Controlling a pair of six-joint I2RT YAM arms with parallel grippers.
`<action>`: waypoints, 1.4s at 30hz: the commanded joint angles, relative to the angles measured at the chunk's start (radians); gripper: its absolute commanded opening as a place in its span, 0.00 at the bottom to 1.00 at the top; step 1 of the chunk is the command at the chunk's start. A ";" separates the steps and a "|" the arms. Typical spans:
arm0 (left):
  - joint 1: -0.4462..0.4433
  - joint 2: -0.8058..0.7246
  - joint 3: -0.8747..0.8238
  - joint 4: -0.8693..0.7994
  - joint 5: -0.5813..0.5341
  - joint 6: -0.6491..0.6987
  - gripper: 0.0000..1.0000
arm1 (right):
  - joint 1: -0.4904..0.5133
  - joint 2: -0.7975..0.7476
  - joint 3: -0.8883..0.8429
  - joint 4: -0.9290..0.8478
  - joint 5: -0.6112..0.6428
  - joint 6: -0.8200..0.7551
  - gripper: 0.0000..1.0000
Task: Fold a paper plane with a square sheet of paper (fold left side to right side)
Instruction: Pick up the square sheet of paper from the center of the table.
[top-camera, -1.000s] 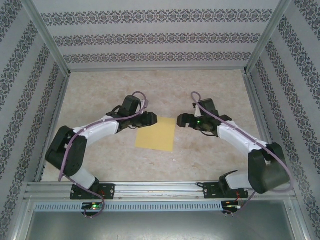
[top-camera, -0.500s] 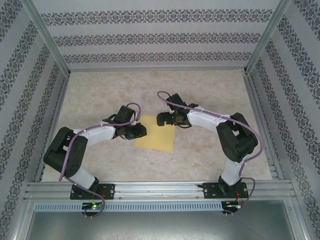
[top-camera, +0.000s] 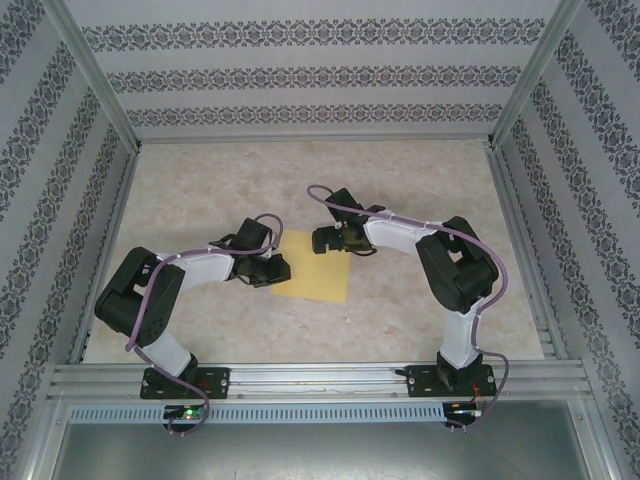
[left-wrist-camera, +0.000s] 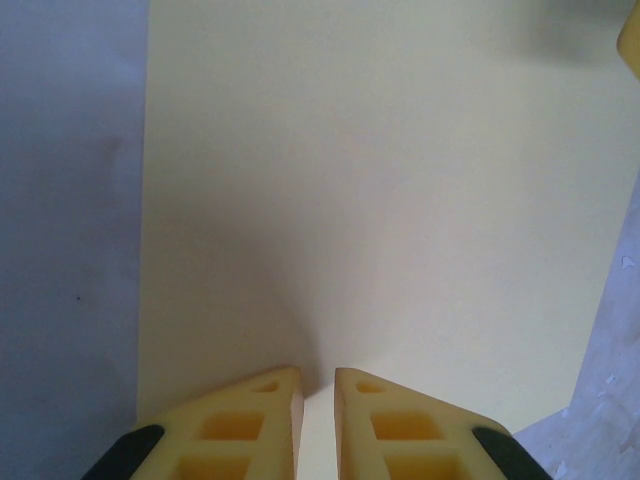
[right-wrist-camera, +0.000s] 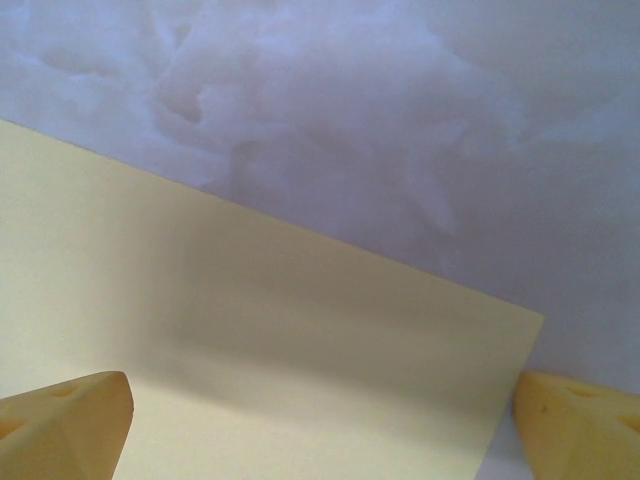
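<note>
Over the left edge of the yellow square sheet of paper (top-camera: 318, 276), the left gripper (left-wrist-camera: 318, 380) points low across the sheet. Its two yellow fingers (left-wrist-camera: 250, 425) are drawn close, leaving only a narrow slit between the tips. Paper shows pale inside that slit, and a soft shadow runs up the sheet from the tips. Whether the jaws pinch the paper or merely sit over it cannot be told. Ahead of the fingers the sheet spreads smooth, one long edge lying straight against the grey table (left-wrist-camera: 70, 220).

Opposite, at the sheet's far edge, the right gripper (right-wrist-camera: 320, 435) stands spread wide and holds nothing. One fingertip (right-wrist-camera: 65, 425) hangs over the paper. The other sits past the sheet's edge over bare marbled table, so the jaws straddle a corner of the sheet. Whether either tip touches the paper cannot be told.

From above, the sheet lies flat and unfolded on the table between the two grippers, slightly skewed. The left arm (top-camera: 190, 265) bends in from the left side. The right arm (top-camera: 400, 235) folds sharply at its elbow and reaches leftward over the table. Both bases are bolted to a metal rail (top-camera: 320, 380) at the near edge, and patterned walls (top-camera: 300, 80) enclose the table on three sides.
</note>
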 joint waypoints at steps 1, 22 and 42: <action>0.005 0.025 -0.016 0.005 -0.003 0.000 0.17 | 0.032 0.022 0.017 -0.028 -0.030 -0.003 0.96; 0.004 0.010 -0.048 0.143 0.063 -0.070 0.17 | 0.098 0.001 0.028 -0.060 -0.182 0.008 0.55; 0.244 -0.410 -0.213 0.431 0.274 -0.053 0.65 | -0.022 -0.294 -0.151 0.101 -0.563 -0.126 0.27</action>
